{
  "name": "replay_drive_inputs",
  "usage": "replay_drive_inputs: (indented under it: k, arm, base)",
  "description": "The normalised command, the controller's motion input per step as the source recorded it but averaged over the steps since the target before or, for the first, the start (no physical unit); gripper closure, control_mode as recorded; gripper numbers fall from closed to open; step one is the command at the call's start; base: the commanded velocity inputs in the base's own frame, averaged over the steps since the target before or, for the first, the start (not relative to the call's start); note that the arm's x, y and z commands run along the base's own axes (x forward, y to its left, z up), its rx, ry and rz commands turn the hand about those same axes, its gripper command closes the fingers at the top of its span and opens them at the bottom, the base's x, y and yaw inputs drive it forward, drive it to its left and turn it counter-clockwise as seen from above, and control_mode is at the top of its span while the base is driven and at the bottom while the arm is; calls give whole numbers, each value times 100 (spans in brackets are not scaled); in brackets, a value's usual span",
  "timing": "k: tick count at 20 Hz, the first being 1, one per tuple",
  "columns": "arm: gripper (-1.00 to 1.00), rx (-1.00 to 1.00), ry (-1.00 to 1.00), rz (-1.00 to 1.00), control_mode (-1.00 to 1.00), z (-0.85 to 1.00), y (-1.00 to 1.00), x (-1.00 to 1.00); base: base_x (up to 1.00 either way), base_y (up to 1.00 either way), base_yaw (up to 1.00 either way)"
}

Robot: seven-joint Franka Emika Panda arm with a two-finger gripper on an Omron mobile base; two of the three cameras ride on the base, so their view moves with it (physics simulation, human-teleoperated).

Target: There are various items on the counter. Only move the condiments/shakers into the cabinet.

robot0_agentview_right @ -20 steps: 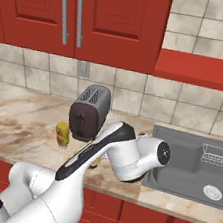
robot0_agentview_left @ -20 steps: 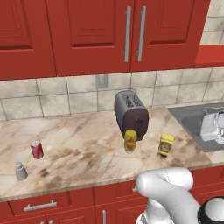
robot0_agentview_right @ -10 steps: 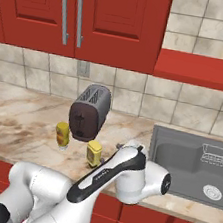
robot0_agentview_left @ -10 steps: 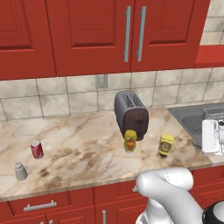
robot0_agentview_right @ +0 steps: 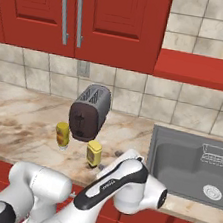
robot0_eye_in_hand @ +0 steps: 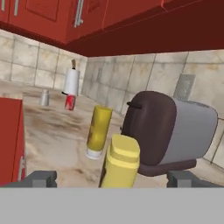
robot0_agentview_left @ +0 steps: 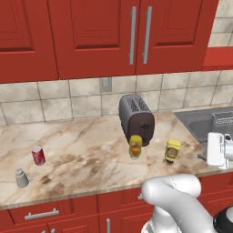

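The end effector (robot0_eye_in_hand: 111, 177) is seen from the hand view, low over the bench, its two dark fingertips (robot0_eye_in_hand: 40, 178) set wide apart at the bottom corners of the picture. Between them, close to the camera, stands the mustard bottle (robot0_eye_in_hand: 120, 161); the fingers do not appear to touch it, though the bottom of the picture cuts off that area.

Just beyond the mustard bottle stands the yellow-orange bottle (robot0_eye_in_hand: 99, 132), upright on a pale base. To the right of both sits the dark grey toaster (robot0_eye_in_hand: 168, 131), close behind them.

From the left base view, the mustard bottle (robot0_agentview_left: 173, 151) and the yellow-orange bottle (robot0_agentview_left: 135, 147) stand near each other on the marble bench (robot0_agentview_left: 82, 150), in front of the toaster (robot0_agentview_left: 136, 119). Well apart from them, near the left front edge, are the red soda can (robot0_agentview_left: 38, 155) and the small grey shaker (robot0_agentview_left: 21, 178), standing near each other.

From the right base view, the white arm (robot0_agentview_right: 118, 178) reaches across the front of the bench beside the sink (robot0_agentview_right: 191, 168). The open red shelf (robot0_agentview_right: 205, 72) runs along the tiled wall above the sink, to the right of the handled cabinets (robot0_agentview_right: 82, 13).
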Motion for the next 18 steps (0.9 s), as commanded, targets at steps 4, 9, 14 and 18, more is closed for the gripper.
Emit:
replay_drive_inputs:
  k: [4,9,14,18]
  arm:
    - [-100,23,0,0,-100,-39,0,26]
    - [-100,16,0,0,-100,-30,1,31]
    - [-100,1,2,1,-100,-18,1,20]
    - [-100,-6,8,2,-100,-9,13,14]
  base:
    - [0,0,0]
    - [0,0,0]
    - [0,0,0]
    - [0,0,0]
